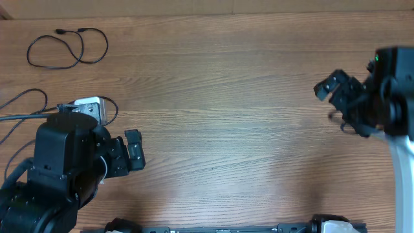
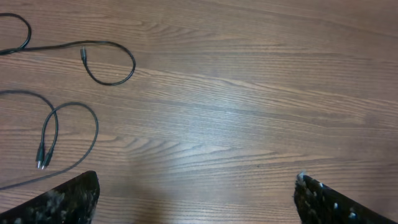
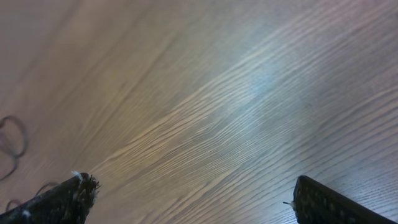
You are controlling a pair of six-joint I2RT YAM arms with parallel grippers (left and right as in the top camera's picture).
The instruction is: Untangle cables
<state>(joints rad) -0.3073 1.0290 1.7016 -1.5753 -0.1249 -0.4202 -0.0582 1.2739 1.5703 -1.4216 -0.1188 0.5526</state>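
Thin black cables lie on the wooden table [image 1: 233,129] at the far left. In the overhead view one cable [image 1: 106,46] forms loops at the top left, and another cable [image 1: 40,92] curves beside my left arm and is partly hidden under it. The left wrist view shows one cable [image 2: 132,62] looping at the upper left and a second cable [image 2: 94,127] with its plug ends together lower left. My left gripper [image 1: 134,150] [image 2: 196,199] is open over bare wood. My right gripper [image 1: 335,102] [image 3: 193,193] is open too, far right, with faint cable loops [image 3: 23,134] at its left edge.
The bases of both arms and a dark rail [image 1: 220,229] run along the table's front edge. A thicker grey lead [image 1: 19,117] runs from the left edge to my left wrist.
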